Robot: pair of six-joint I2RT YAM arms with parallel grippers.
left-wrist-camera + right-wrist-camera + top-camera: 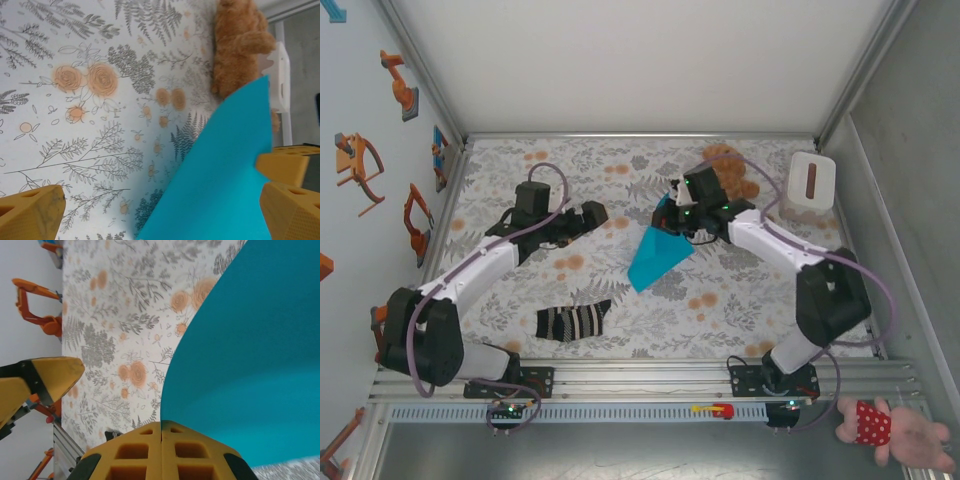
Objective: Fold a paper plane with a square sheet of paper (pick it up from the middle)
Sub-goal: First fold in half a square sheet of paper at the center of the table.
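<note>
Left arm reaches toward 2 o'clock, the left gripper [592,214] spread wide, near the sheet of paper [655,255] at its 4 o'clock but apart from it. The turquoise sheet hangs slanting toward 7 o'clock from the right gripper [675,205], fingers [130,455] pressed together on its upper tip. Right arm stretches toward 10 o'clock, teddy bear [728,165] just beyond.

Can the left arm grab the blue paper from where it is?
Probably yes. The left gripper is open and close to the square sheet of paper, with nothing between them. The right gripper holds the sheet lifted.
</note>
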